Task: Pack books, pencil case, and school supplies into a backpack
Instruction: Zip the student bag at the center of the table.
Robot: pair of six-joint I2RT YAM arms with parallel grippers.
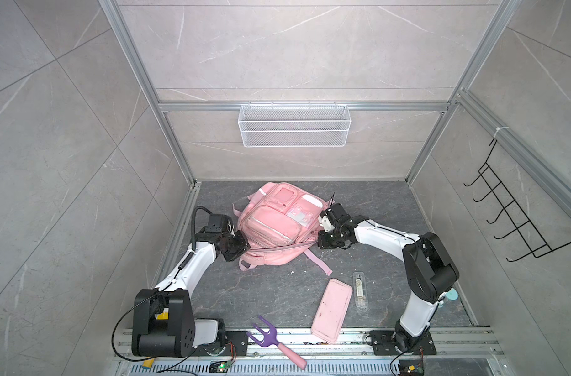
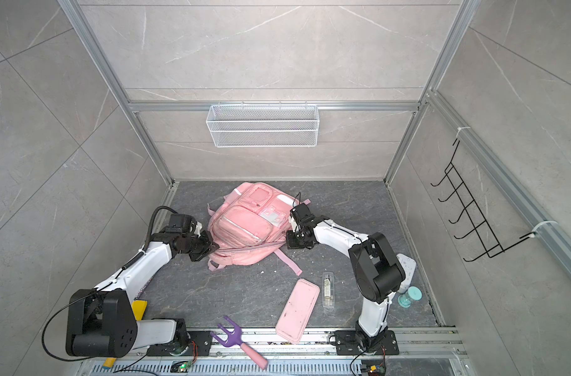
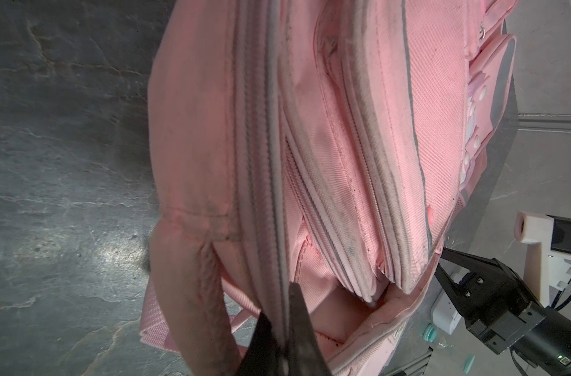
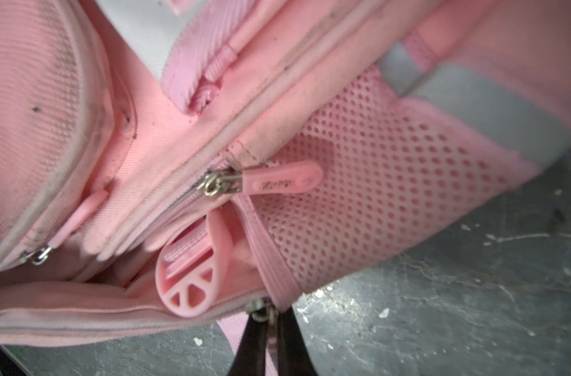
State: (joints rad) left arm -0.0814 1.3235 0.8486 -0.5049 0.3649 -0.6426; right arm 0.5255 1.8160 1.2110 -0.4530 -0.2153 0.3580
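Note:
The pink backpack (image 1: 274, 224) (image 2: 245, 221) lies front up toward the back of the table. My left gripper (image 1: 244, 250) (image 2: 216, 247) is at its left side, shut on the grey zipper edge (image 3: 277, 228) of the main compartment; in the left wrist view the gripper (image 3: 280, 299) pinches that edge. My right gripper (image 1: 319, 242) (image 2: 288, 241) is at the backpack's right side; in the right wrist view the gripper (image 4: 271, 317) is shut on a zipper pull below the metal slider (image 4: 261, 309). The pencil case (image 1: 331, 309) (image 2: 297, 310) and the school supplies packet (image 1: 360, 289) (image 2: 328, 289) lie in front. The books are out of view.
A purple fork with a pink handle (image 1: 271, 338) lies on the front rail. A white boxy device (image 2: 406, 270) and a teal-capped bottle (image 2: 409, 298) stand behind the right arm. A wire basket (image 1: 293, 125) hangs on the back wall, and a black hook rack (image 1: 512, 208) on the right wall.

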